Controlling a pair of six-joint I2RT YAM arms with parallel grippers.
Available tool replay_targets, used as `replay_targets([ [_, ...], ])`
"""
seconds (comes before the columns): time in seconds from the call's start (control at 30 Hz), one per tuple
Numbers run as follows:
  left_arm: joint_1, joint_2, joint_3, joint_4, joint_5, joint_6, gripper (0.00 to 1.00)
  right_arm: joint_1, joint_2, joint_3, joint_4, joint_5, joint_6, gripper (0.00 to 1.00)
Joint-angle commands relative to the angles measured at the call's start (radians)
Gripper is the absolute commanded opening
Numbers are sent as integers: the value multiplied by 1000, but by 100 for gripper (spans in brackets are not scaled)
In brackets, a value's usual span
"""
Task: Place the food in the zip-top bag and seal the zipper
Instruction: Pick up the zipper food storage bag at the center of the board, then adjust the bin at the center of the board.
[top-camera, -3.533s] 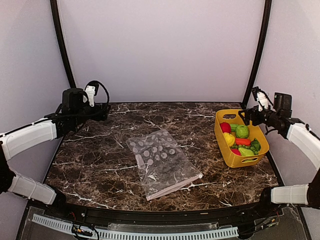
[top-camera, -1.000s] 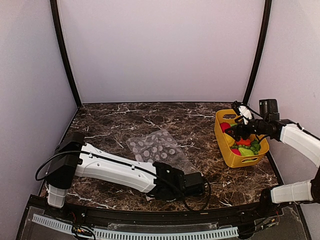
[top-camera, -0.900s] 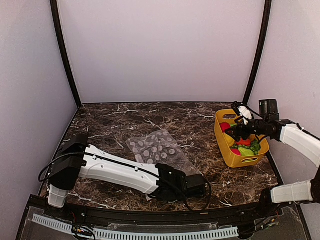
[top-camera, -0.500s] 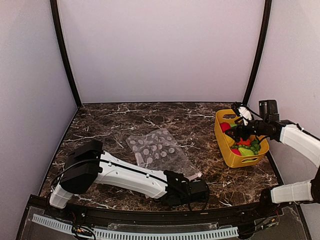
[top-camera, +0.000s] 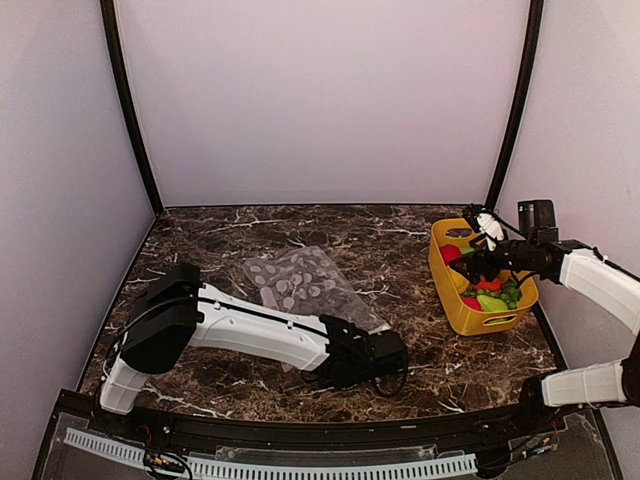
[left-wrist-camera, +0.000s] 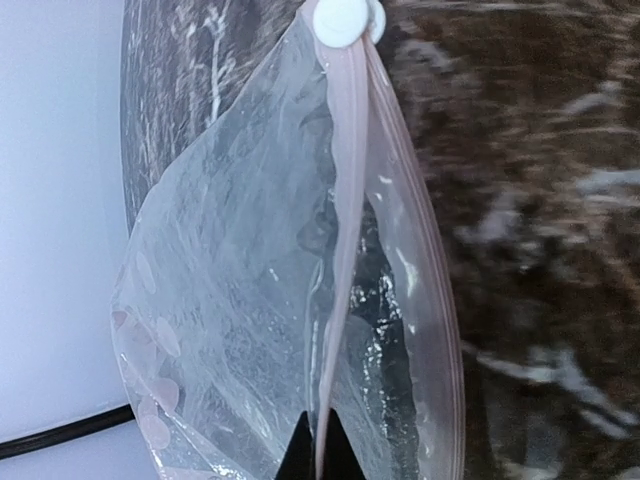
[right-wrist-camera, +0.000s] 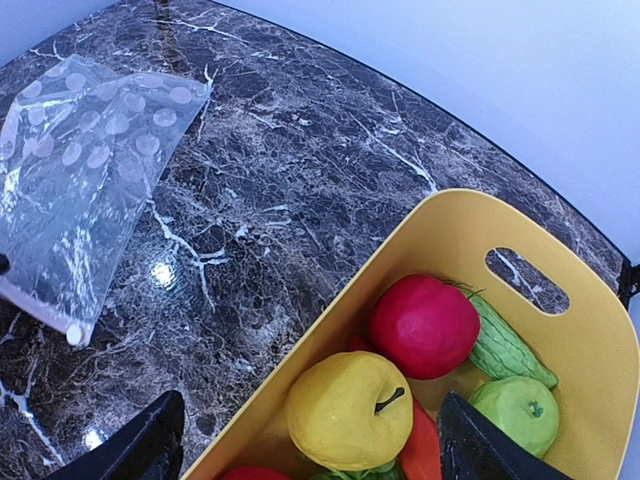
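The clear dotted zip-top bag (top-camera: 300, 285) lies on the marble table, its near end lifted. My left gripper (top-camera: 388, 352) is shut on one side of the pinkish zipper strip (left-wrist-camera: 345, 220). In the left wrist view the dark fingertips (left-wrist-camera: 298, 455) pinch that strip and the mouth gapes beside it. The white slider (left-wrist-camera: 340, 18) sits at the strip's far end. The food lies in the yellow basket (top-camera: 470, 318): a red ball (right-wrist-camera: 425, 325), a yellow fruit (right-wrist-camera: 350, 410) and green pieces (right-wrist-camera: 515, 415). My right gripper (right-wrist-camera: 320, 450) hangs open above the basket's left rim, holding nothing.
The basket (right-wrist-camera: 590, 350) stands at the table's right edge, close to the tent's black pole (top-camera: 512, 110). The left arm (top-camera: 250, 335) stretches low across the front of the table. Pale walls close off the back and sides.
My left gripper has shut on the bag's mouth strip and drawn away from the front edge, and the bag has shifted left and back. The right gripper stays open over the basket.
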Motion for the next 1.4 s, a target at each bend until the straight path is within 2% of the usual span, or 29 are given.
replay_targets([
  [0.0, 87, -149, -10, -25, 27, 25, 1, 6, -3, -5, 41, 5, 5, 84],
  [0.23, 225, -311, -31, -14, 151, -27, 1, 6, 25, 84, 13, 33, 28, 84],
  [0.57, 407, -506, -41, 75, 243, -85, 1, 53, 257, 358, -219, 61, 24, 83],
  [0.7, 458, -625, -140, 193, 336, -138, 1, 96, 354, 414, -277, 138, 16, 81],
  [0.83, 463, -738, -312, 354, 346, -120, 1, 112, 445, 462, -353, 184, 16, 76],
  [0.93, 463, -783, -395, 400, 344, -122, 1, 133, 499, 499, -419, 173, 18, 72],
  [1.03, 463, -808, -407, 401, 350, -119, 1, 176, 534, 523, -465, 164, -1, 68],
  [1.37, 463, -830, -416, 403, 360, -132, 1, 407, 595, 540, -501, 125, -150, 42],
])
